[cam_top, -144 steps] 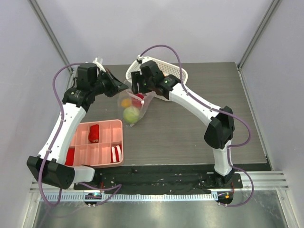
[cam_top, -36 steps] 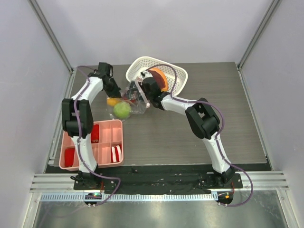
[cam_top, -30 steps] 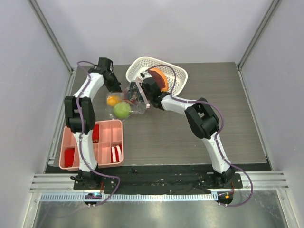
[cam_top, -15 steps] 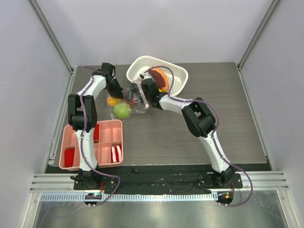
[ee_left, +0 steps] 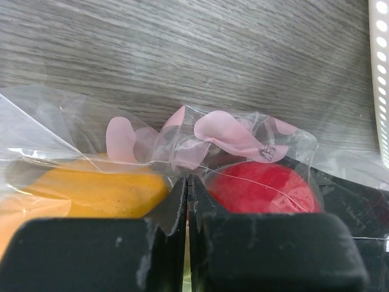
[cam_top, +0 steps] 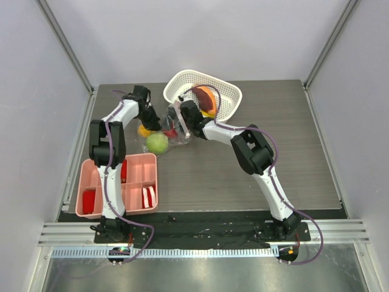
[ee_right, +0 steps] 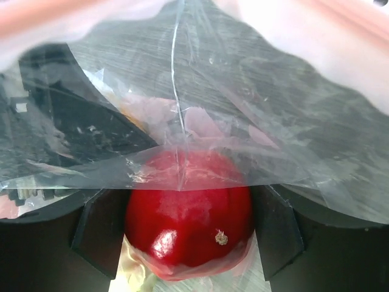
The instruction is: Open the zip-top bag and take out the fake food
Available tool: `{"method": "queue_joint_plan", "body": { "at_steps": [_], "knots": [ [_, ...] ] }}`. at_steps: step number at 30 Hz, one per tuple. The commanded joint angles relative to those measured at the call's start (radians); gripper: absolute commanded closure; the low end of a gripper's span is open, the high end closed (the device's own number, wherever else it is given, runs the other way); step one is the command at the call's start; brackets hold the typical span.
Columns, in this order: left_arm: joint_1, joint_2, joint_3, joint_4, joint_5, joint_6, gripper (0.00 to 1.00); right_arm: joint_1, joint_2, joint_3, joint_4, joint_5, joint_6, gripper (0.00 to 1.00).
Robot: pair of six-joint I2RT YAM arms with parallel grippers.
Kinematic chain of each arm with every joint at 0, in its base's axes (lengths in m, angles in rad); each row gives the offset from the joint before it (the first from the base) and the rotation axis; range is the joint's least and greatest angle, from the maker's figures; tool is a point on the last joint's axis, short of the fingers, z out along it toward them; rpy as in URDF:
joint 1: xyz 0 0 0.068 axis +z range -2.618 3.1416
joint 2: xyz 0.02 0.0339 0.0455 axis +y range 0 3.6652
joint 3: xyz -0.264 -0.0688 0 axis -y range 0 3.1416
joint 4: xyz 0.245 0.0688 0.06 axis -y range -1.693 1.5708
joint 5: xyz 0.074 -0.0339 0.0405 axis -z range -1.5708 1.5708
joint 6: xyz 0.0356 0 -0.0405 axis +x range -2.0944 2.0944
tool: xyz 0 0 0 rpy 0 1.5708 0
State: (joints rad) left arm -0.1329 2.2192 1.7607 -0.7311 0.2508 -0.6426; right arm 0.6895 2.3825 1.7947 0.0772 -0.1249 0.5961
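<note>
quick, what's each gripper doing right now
left gripper: closed, pinching the zip-top bag film.
right gripper: jaws either side of the red fruit inside the bag; whether it grips cannot be told.

No word, label, brand or number can be read in any of the three views. The only print is a tiny dark mark [ee_left: 265, 152] on the clear film of the zip-top bag [ee_left: 200, 131], near its crumpled upper edge in the left wrist view, and it is too small and blurred to make out.
</note>
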Motion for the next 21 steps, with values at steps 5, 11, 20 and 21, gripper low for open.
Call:
{"method": "queue_joint_plan", "body": {
  "at_steps": [5,11,20,21],
  "knots": [
    [-0.01,-0.114,0.095,-0.102,-0.024,0.061,0.95,-0.004,-0.124,-0.009,-0.106,-0.027,-0.015,0.61],
    [-0.011,-0.283,0.083,-0.099,-0.004,0.041,0.65,-0.011,-0.233,-0.006,-0.267,0.011,-0.03,0.9],
    [-0.045,-0.535,-0.065,-0.032,0.171,-0.026,0.54,-0.013,-0.373,-0.012,-0.494,0.077,-0.032,0.98],
    [-0.053,-0.579,-0.102,-0.012,0.186,-0.047,0.53,-0.013,-0.384,-0.008,-0.514,0.097,-0.042,0.99]
  ]
}}
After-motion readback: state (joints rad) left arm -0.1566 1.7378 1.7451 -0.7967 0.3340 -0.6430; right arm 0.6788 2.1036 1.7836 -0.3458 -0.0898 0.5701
